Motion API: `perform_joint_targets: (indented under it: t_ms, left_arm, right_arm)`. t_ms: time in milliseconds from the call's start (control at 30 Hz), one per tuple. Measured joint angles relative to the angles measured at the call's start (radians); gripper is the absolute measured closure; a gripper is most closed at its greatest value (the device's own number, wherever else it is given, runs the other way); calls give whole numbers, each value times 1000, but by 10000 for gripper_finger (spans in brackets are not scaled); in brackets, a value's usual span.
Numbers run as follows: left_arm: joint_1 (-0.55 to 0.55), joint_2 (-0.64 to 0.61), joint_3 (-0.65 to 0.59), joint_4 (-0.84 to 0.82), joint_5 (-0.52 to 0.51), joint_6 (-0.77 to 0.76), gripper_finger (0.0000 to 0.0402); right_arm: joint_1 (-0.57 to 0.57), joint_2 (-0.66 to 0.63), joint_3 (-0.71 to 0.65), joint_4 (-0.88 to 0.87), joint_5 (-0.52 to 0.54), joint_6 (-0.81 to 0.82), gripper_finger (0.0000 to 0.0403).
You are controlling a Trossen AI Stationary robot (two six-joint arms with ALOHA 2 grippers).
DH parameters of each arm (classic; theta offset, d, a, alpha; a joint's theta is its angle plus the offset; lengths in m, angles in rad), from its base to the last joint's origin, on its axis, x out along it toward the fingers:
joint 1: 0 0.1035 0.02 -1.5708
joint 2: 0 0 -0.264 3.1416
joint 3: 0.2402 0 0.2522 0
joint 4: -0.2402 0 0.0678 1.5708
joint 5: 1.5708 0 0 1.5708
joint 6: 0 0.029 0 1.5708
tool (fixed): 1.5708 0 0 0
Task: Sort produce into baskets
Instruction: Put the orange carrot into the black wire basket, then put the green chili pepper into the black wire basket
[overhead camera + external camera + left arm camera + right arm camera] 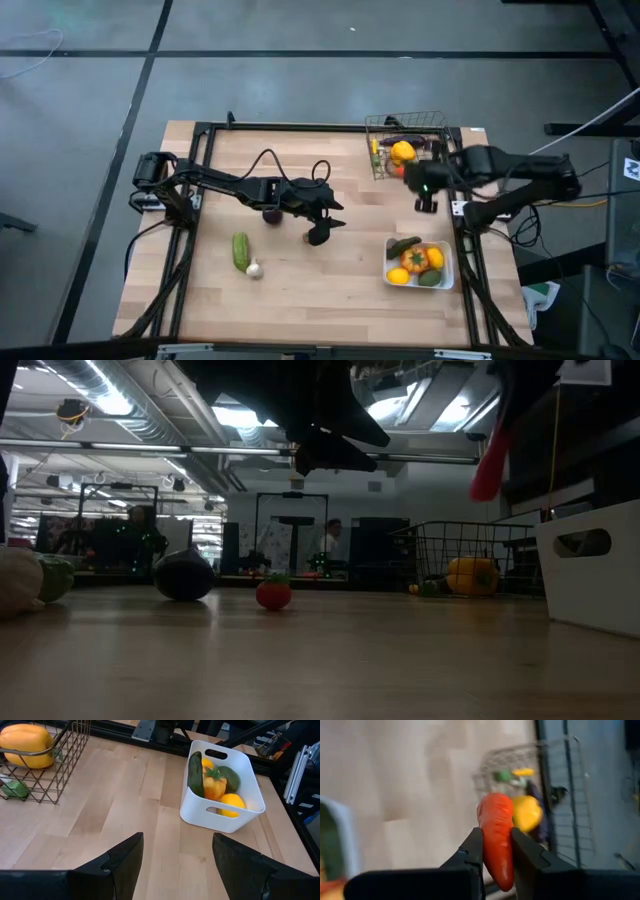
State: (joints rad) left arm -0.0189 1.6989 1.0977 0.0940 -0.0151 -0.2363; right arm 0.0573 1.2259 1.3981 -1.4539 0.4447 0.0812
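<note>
Right gripper [496, 854] clamps an orange carrot [497, 842], held just short of the wire basket [407, 122] at the table's far right corner. Step: delivery. Next: carry over the rim, then release. Left gripper [176, 857] open, empty, mid-table.

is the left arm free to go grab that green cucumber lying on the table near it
Probably yes. The left gripper is open and holds nothing, and the cucumber lies on bare table with only the white garlic touching its end. The right gripper is far off, busy holding a carrot.
</note>
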Motion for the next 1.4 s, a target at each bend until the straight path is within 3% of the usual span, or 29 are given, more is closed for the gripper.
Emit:
perform_joint_targets:
  t_ms: [300, 600, 700, 867, 1200, 1300, 1400]
  left_arm:
    - [0, 0, 0, 0, 0, 0, 169]
    - [0, 0, 0, 0, 0, 0, 169]
    - [0, 0, 0, 0, 0, 0, 169]
    - [0, 0, 0, 0, 0, 0, 169]
    - [0, 0, 0, 0, 0, 0, 169]
    - [0, 0, 0, 0, 0, 0, 169]
    - [0, 0, 0, 0, 0, 0, 169]
  right_arm:
    - [-372, 1, -48, 150, -8, -288, 346]
    - [-644, 44, -166, 420, -427, -405, 346]
    - [-675, 77, -209, 452, -476, -407, 345]
    - [-680, 131, -237, 454, -472, -407, 325]
    - [-680, 160, -235, 457, -416, -402, 203]
    - [-679, 159, -205, 393, -338, -404, 180]
    - [-679, 153, -149, 297, -325, -406, 168]
